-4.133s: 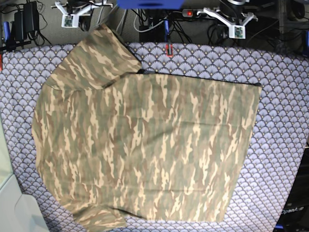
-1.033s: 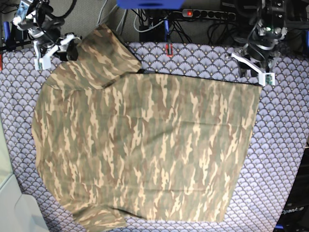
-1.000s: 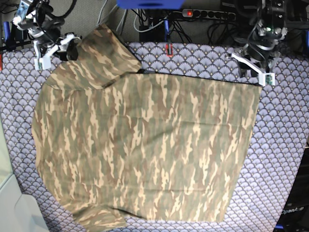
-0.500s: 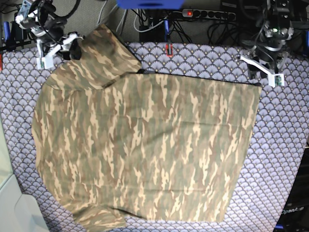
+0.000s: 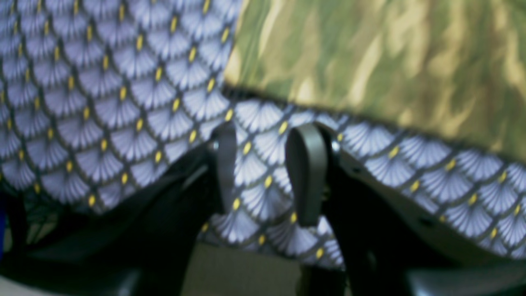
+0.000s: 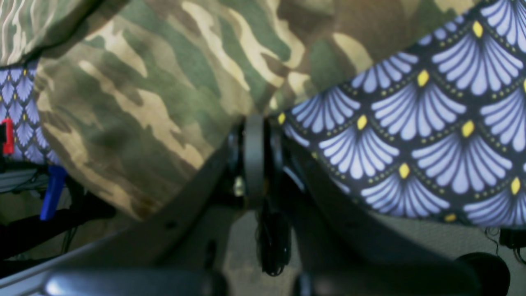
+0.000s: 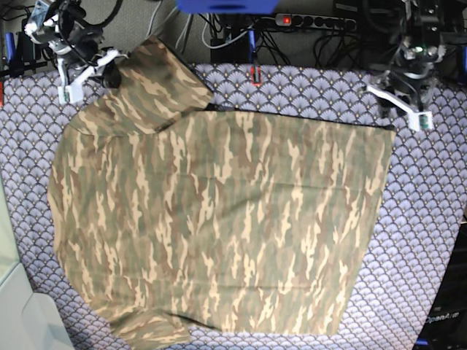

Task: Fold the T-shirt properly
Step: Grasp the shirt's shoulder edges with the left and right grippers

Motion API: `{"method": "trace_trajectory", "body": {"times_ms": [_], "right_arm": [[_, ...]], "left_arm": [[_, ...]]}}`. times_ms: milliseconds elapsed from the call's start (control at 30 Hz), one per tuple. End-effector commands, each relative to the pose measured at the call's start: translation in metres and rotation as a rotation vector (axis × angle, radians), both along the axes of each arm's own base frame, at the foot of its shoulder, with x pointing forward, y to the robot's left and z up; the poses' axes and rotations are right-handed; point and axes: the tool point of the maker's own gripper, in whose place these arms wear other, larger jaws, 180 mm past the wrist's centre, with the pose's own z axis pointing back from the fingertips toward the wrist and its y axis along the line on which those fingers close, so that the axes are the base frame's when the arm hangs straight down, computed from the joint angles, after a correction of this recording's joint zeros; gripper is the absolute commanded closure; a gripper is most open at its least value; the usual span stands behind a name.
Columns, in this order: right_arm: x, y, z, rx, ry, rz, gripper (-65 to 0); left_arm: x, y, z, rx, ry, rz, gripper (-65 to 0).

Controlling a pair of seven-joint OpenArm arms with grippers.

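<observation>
Lying flat w/ camo side up, one T-shirt (image 7: pixel 219 226) covers most of the worktop's fan-scale cloth (image 7: pixel 430 219); one sleeve sticks out toward the far left, a second smaller flap shows at the near edge. Two pincers in view. Right pincer (image 6: pixel 254 123), far left in the base view, has its pads pressed together above the sleeve's edge, where camo meets patterned cloth; holds nothing. Left pincer (image 5: pixel 267 172), far right, is partly open w/ nothing between the pads, over bare patterned cloth just beside the shirt's far-right corner, not touching it. One red-lit power strip (image 7: pixel 314 20) beyond the worktop.
</observation>
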Motion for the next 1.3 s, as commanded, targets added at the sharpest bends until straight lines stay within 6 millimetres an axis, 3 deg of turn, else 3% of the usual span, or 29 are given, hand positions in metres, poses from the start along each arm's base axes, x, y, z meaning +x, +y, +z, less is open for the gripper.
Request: {"method": "trace_trajectory", "body": {"times_ms": [0,400,767,1167,1267], "right_arm": [[-0.016,0.002,-0.01,-0.027,0.078,0.039,0.0],[-0.01,0.001,-0.009,-0.028,0.067,0.042,0.0],[-0.009,-0.005,-0.008,-0.044,0.069,0.049,0.0],[-0.008,-0.004,-0.008,-0.045,0.068,0.051,0.0],[-0.008,-0.003,-0.008,-0.043,0.068,0.055,0.0]], "left_arm": [[0.007,0.01,0.011,0.025,-0.039,0.012,-23.0],[0.039,0.021,0.018,0.017,-0.099,0.055,-23.0],[0.043,0.029,-0.014,-0.073,-0.076,0.183,-23.0],[0.049,0.028,-0.013,-0.084,-0.085,0.185,-23.0],[0.053,0.015,-0.012,-0.104,-0.095,0.125,-27.1]]}}
